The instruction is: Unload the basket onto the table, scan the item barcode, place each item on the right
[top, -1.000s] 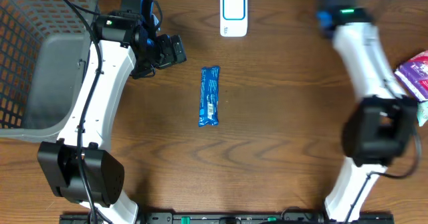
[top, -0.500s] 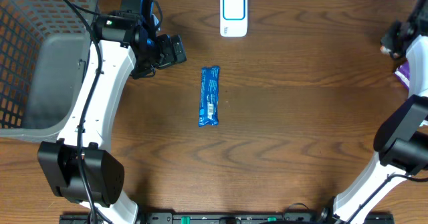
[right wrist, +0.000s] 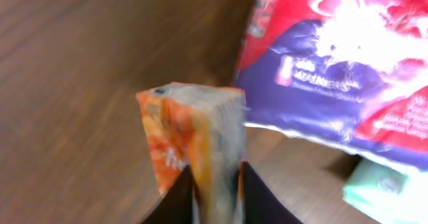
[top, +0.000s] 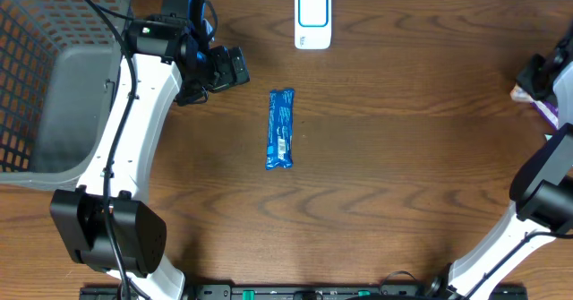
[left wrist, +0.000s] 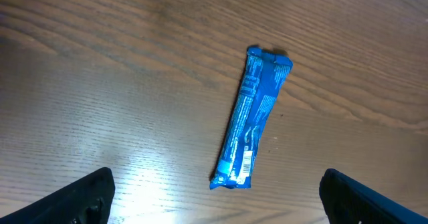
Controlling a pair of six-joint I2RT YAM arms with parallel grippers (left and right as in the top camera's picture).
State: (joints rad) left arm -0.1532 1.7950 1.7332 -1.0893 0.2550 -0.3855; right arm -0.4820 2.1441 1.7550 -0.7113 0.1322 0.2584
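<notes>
Two arms: the left one reaches in from the lower left toward the upper left of the overhead view; the right one stands at the right edge.
Left gripper (top: 226, 68): jaws spread wide, nothing between them, hanging above bare wood to the upper left of the bar.
Left fingertips (left wrist: 85, 196): dark, in the two lower corners of the left wrist view, well clear of the bar.
Blue bar (top: 281, 128): lying flat on the table near the middle of the overhead view, long side running up and down the frame, touched by neither arm.
Barcode: a small white patch shows near the bar's lower end in the left wrist view; the lines are too fine to read.
Scanner (top: 312, 19): white with a blue-rimmed window, top centre of the overhead view, well apart from the bar.
Right gripper (right wrist: 215, 177): narrow, both fingers against the sides of an orange packet (right wrist: 190, 127) that stands upright between them.
Purple-and-red bag (right wrist: 334, 63): upper right of the right wrist view, lying on the table behind the orange packet.
Basket (top: 36, 31): grey mesh, upper left corner of the overhead view.
Table (top: 385, 157): dark brown wood grain.
</notes>
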